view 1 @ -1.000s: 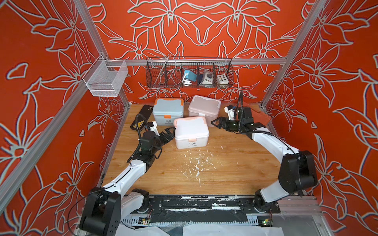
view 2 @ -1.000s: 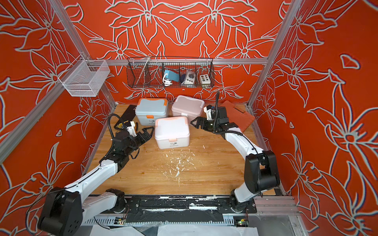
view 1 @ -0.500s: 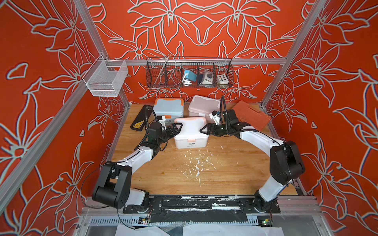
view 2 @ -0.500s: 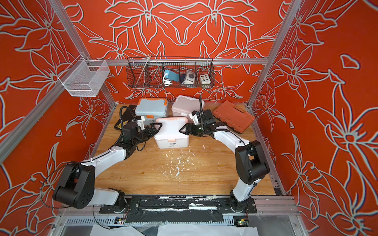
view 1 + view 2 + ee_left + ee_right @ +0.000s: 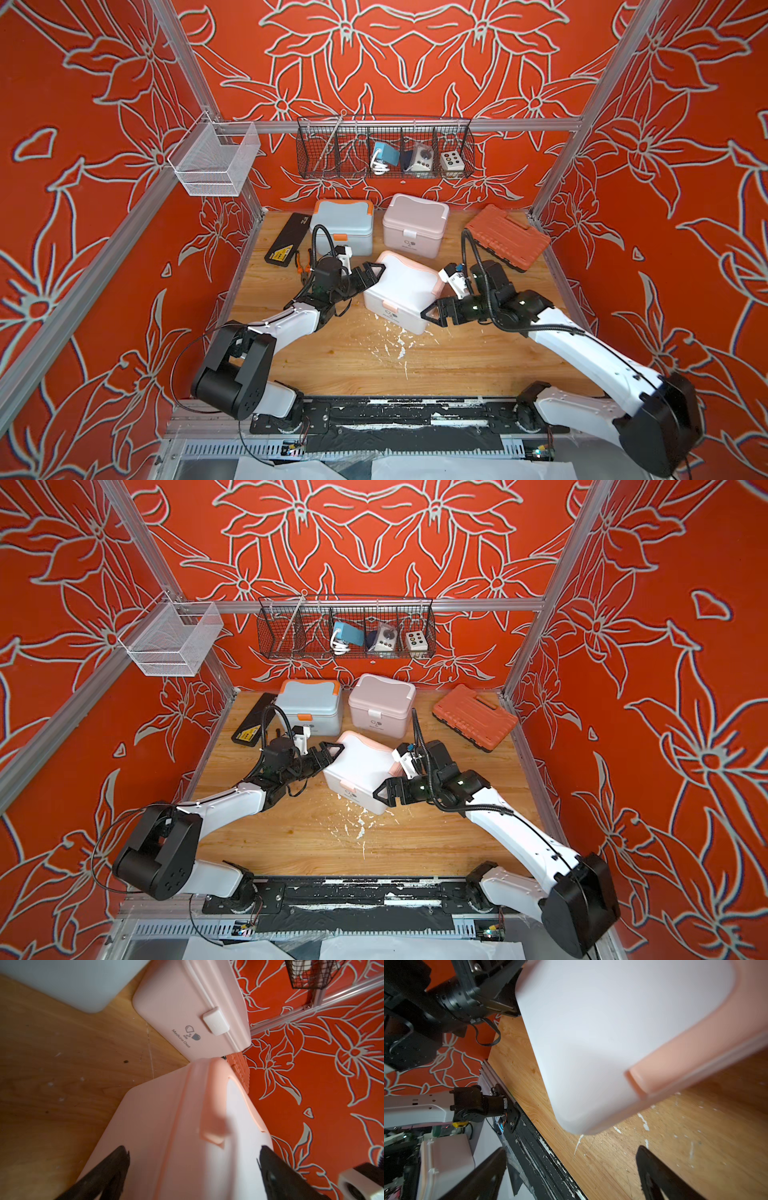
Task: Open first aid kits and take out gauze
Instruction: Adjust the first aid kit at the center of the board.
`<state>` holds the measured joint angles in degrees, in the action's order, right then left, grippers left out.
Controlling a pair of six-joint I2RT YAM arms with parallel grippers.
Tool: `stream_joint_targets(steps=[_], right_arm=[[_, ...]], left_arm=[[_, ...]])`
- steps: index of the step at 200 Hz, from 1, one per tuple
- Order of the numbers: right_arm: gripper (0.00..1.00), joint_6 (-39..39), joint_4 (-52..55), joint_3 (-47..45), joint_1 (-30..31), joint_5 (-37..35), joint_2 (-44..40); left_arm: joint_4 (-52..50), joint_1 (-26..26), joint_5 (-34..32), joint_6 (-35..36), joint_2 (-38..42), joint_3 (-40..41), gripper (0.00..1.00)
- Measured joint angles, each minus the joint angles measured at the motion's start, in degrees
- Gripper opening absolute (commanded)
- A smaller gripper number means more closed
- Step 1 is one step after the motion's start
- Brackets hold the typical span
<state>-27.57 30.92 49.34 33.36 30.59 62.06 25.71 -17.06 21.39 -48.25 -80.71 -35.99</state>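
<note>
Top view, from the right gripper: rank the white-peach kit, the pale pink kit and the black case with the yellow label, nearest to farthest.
1. White-peach kit: mid-table, right beside the right gripper.
2. Pale pink kit: behind it, near the back wall.
3. Black case: far back corner on the left arm's side.

The white rounded plastic kit (image 5: 401,291) has peach trim; the blue-grey rounded plastic kit (image 5: 343,226) has orange trim; the pale pink rounded plastic kit (image 5: 415,222) has a white latch. Wooden desk (image 5: 374,365): honey-brown grain, white flecks. Walls (image 5: 415,62): orange-red, pale flower outlines.
</note>
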Motion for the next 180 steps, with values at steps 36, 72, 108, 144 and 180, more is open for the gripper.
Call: stream_joint_targets(steps=[36,72,108,144,180], right_arm=[[0.98,0.1,12.8,8.9,0.0,-12.2,0.2],[0.98,0.3,17.2,17.5,-1.4,-15.7,2.5],[0.96,2.4,15.4,22.8,-4.1,-10.4,8.6],[0.90,5.8,14.9,35.9,-4.2,-7.3,23.0],[0.83,8.4,14.5,40.0,-4.2,-4.7,34.4]], left_arm=[[-9.0,3.1,-5.0,-0.5,8.6,0.2,0.98],[-16.5,3.8,-7.3,-0.3,23.1,1.9,0.98],[-22.5,0.6,-6.2,-1.1,33.1,4.9,0.98],[-22.1,-4.9,-3.2,-3.9,34.0,8.8,0.98],[-16.7,-6.6,1.2,-6.0,26.5,11.5,0.96]])
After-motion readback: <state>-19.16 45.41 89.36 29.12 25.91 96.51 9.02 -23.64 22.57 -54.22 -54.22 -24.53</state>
